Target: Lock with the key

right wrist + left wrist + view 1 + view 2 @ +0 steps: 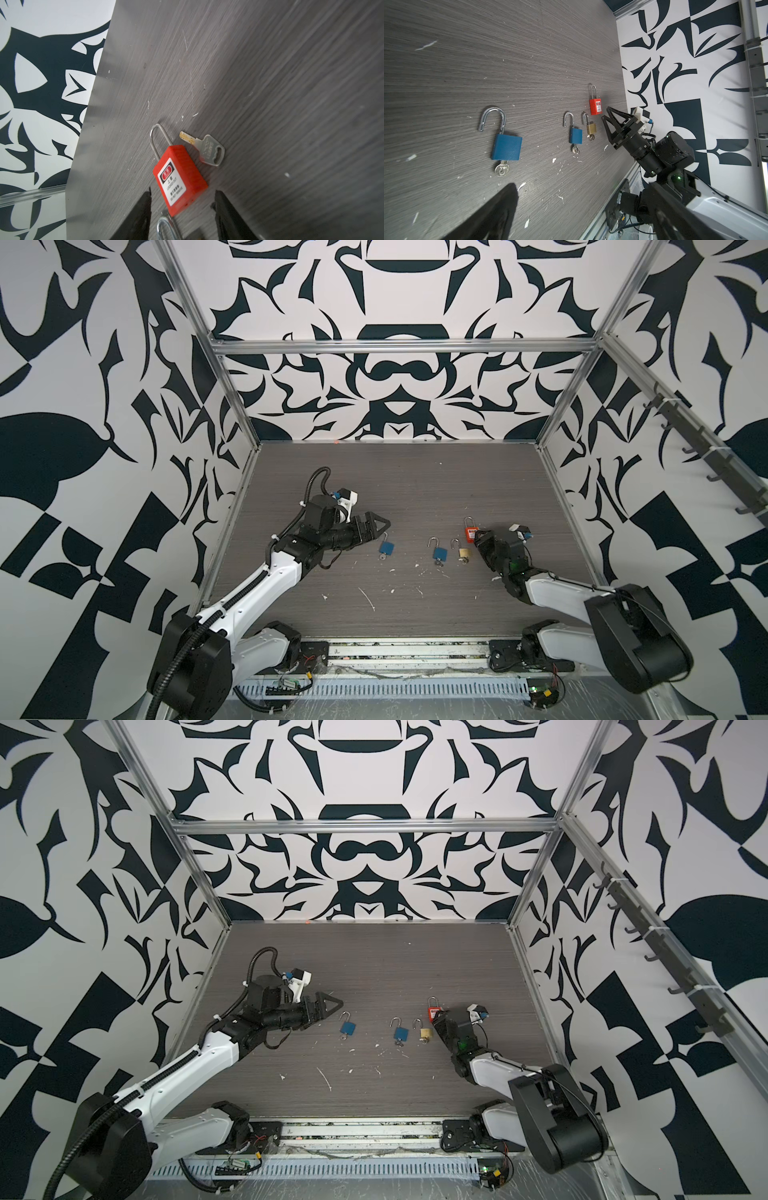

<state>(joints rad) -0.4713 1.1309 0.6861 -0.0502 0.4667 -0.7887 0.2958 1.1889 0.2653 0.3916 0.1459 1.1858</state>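
key (209, 152) lies just beside rightmost padlock (178, 178) on table (270, 83).

The grey wood-grain counter (415, 489) is flecked white. The red plastic padlock (178, 178) bears a white-and-red label. The flat metal key (211, 152) is silver, the left square padlock (507, 147) and middle square padlock (576, 135) are blue, and the small brass padlock (591, 128) is yellow-brown. The enclosure walls (395, 377) are patterned black on white.

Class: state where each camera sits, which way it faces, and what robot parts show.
Top views: high above the table, looking down and forward; both arms, left gripper, right gripper.
Left wrist: on left arm, facing across the locks to the right gripper; own finger.
Right wrist: on right arm, facing down at red lock and key; own fingers.
Shared: red lock, in all.
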